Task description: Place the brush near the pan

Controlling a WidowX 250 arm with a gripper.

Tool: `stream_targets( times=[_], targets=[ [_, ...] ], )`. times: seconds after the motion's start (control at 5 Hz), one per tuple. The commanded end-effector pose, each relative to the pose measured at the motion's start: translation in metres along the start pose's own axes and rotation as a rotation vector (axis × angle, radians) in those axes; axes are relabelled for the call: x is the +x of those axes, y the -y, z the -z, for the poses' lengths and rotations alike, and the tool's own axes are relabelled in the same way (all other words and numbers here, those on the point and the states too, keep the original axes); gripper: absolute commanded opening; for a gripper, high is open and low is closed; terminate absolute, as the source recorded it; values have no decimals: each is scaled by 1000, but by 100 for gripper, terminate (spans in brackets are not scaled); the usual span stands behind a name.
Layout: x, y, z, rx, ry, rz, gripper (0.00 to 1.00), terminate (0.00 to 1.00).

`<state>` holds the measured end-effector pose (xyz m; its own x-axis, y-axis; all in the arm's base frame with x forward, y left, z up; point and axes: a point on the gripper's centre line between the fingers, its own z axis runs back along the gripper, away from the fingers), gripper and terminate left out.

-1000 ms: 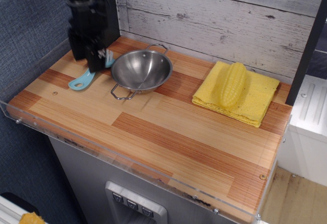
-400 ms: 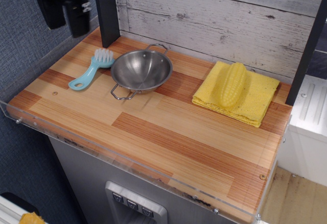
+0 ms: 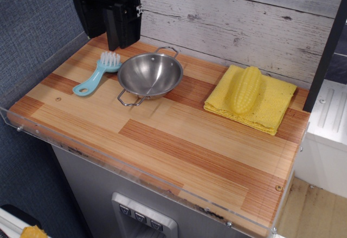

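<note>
The light blue brush (image 3: 95, 76) lies flat on the wooden counter, its white bristles right beside the left rim of the pan (image 3: 150, 75) and its handle pointing toward the front left. The shiny steel pan stands upright with two wire loop handles. My black gripper (image 3: 107, 24) hangs above the counter's back left corner, above and behind the brush's bristle end, clear of both things. Its jaws stand apart and hold nothing.
A yellow corn cob (image 3: 246, 89) lies on a folded yellow cloth (image 3: 271, 108) at the back right. A clear plastic lip (image 3: 135, 167) runs along the counter's front edge. A plank wall (image 3: 238, 15) stands behind and a blue wall on the left.
A second ago my gripper was down at the brush's bristle end. It let go and rose, then moved right, and is now above the back left corner. The brush lies still.
</note>
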<state>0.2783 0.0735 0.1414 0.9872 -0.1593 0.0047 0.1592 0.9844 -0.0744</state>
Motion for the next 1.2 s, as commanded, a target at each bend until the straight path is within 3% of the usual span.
stream_targets(
  times=[0.0, 0.2, 0.4, 0.6, 0.8, 1.0],
  targets=[
    [-8, 7, -23, 92, 63, 3, 100, 0],
    [-10, 9, -24, 168, 79, -48, 100, 0],
    [-14, 12, -25, 160, 116, -85, 100, 0],
    [-14, 11, -23, 154, 113, -83, 100, 0],
    [-9, 8, -21, 164, -38, 13, 100, 0],
    [-9, 8, -21, 164, -38, 13, 100, 0]
  ],
)
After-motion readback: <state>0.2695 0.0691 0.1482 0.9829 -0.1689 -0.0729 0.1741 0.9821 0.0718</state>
